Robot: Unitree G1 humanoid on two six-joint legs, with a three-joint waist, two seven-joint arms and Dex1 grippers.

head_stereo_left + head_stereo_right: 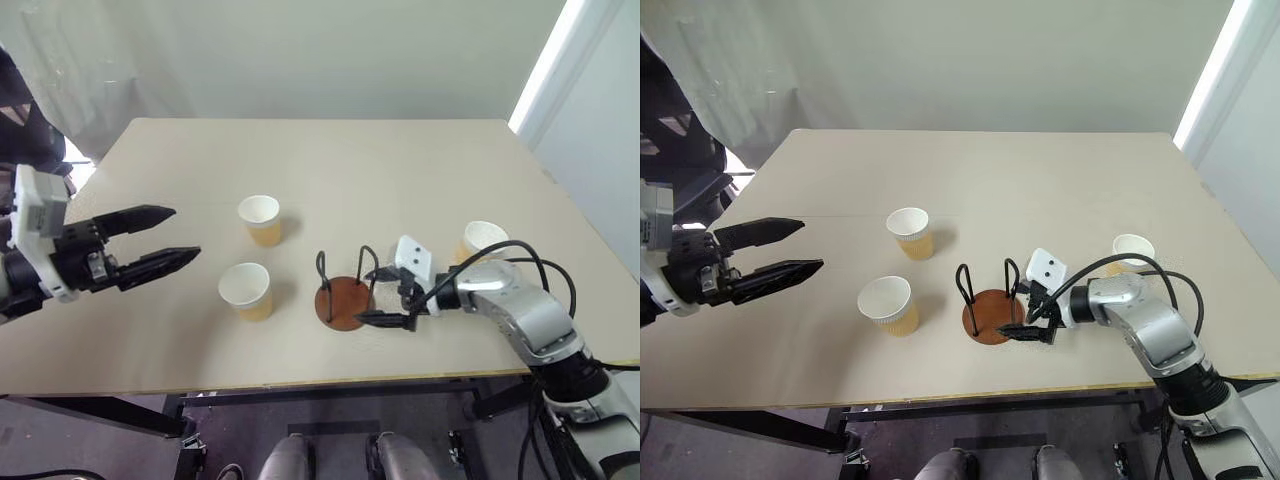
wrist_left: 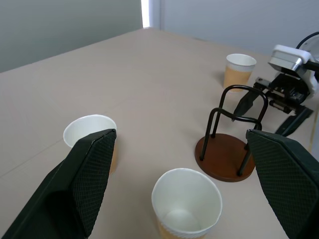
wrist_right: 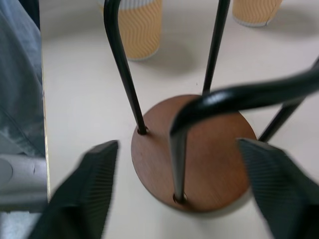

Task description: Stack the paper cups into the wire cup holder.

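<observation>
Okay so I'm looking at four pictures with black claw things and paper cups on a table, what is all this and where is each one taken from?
This is a two-armed robot at a beige table. Two pictures come from cameras on its head, looking down over its arms. The other two come from cameras on its wrists, looking along each hand's black fingers.

On the table stand three paper cups: two near the middle and one at the right. There is also a wire cup holder, a brown disc with two upright wire loops, with no cup in it.

The left hand hovers open and holds nothing. The right hand is open beside the holder, its fingers either side of the base, gripping nothing.
</observation>
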